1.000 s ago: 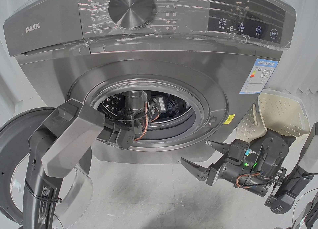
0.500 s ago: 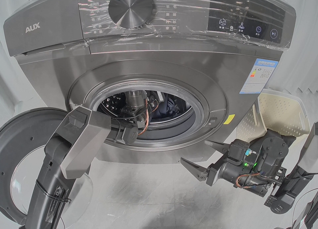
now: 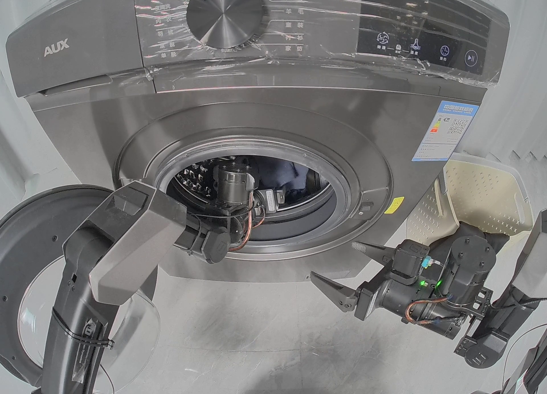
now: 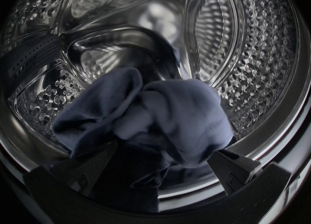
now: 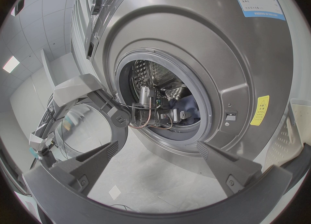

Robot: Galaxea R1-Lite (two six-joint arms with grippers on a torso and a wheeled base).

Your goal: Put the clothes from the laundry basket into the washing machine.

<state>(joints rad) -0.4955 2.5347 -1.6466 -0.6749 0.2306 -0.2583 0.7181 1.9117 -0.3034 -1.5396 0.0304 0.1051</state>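
Here, grey floor (image 3: pixel 256 327) and white walls (image 3: pixel 524 99) surround the washing machine (image 3: pixel 85 121).

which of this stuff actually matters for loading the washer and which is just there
Job: washer, blue garment in the drum, basket, left gripper, open door.
Just there: dial, blue label, yellow sticker, right gripper.

Washing machine (image 3: pixel 256 110) open, right hand (image 3: pixel 333 260) spread
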